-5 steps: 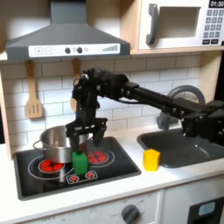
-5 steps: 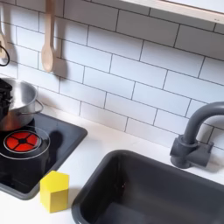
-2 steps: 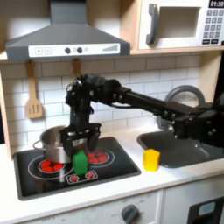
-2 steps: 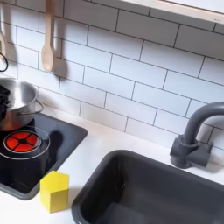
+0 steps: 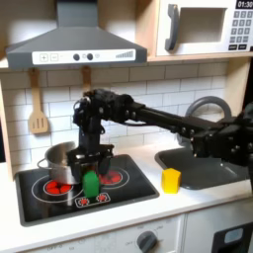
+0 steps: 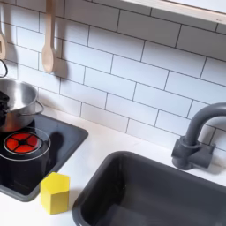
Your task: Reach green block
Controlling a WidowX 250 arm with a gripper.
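Note:
In the first exterior view the green block [image 5: 91,185] stands upright on the black toy stove [image 5: 133,186], just right of the steel pot [image 5: 59,162]. My gripper [image 5: 91,174] hangs straight down over the block. It is open, with one finger on each side of the block's top. I cannot tell whether the fingers touch it. The arm reaches in from the first exterior view's right. The second exterior view has the pot [image 6: 19,101] at its left edge.
A yellow block [image 5: 172,180] [image 6: 55,192] stands on the white counter between the stove [image 6: 40,152] and the sink [image 5: 203,168] [image 6: 150,190]. A grey faucet [image 6: 196,134] rises behind the sink. Wooden utensils [image 5: 38,104] [image 6: 48,35] hang on the tiled wall.
The gripper has come down and shifted slightly left over the green block, so its fingers now flank the block's top. The blocks and the pot have not moved.

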